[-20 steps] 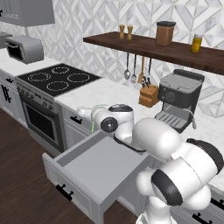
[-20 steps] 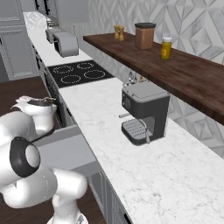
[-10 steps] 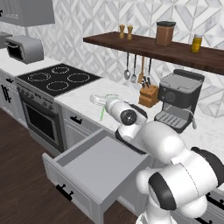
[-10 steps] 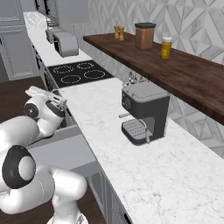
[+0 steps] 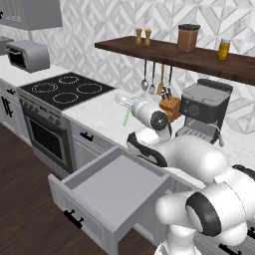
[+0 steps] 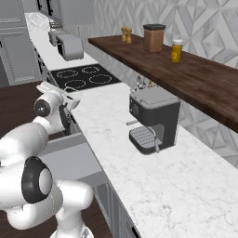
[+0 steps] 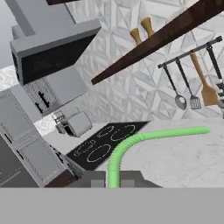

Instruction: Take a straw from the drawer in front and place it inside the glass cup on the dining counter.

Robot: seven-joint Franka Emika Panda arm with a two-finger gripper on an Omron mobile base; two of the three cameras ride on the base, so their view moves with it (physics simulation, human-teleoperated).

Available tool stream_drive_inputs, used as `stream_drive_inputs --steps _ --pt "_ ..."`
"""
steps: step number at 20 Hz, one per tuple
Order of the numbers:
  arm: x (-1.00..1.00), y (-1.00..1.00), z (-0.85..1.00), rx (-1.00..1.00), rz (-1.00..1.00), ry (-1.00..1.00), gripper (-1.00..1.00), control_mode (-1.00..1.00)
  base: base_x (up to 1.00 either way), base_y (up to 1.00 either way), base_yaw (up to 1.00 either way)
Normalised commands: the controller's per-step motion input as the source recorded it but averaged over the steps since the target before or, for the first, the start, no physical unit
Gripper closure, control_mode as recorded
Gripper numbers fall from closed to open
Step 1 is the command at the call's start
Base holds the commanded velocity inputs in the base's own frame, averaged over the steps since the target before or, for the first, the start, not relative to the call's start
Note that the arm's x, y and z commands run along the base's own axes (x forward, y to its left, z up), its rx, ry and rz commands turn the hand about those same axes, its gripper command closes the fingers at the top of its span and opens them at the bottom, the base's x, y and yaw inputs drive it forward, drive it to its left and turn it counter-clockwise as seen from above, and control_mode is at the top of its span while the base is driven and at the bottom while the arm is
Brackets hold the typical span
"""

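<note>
Straw [image 5: 126,116] first: in the left base view we see it as a thin green line hanging off our gripper [image 5: 123,102], which has lifted clear of the open drawer [image 5: 112,191] and swung up over the marble worktop [image 5: 102,117] beside the stove [image 5: 64,89]. A second ago the hand sat low at the drawer's back edge; now it rides higher, wrist turned outward. We judge the pick done and the carry under way.

Over to the right base view: our gripper [image 6: 59,96] hovers above the worktop's near edge, the drawer [image 6: 69,155] below and behind it, left pulled out.

Hand view: the straw [image 7: 144,139] rises from between the finger tips, bends, and runs off sideways toward the hanging utensils [image 7: 192,83]. Jaws are pinched tight on its lower end. The glass cup and dining counter lie somewhere off-frame, so a turn comes next, we reckon.
</note>
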Motion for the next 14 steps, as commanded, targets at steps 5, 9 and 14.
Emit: stream_drive_inputs --steps 5,9,14 --pt "-0.10 -0.46 1.00 0.00 -0.09 0.30 1.00 -1.00 0.00 0.00 0.00" --pt "-0.30 -0.35 0.88 -0.17 -0.02 0.15 1.00 -1.00 0.00 0.00 0.00" --pt "-0.70 -0.03 0.11 -0.23 0.00 0.28 1.00 -1.00 0.00 0.00 0.00"
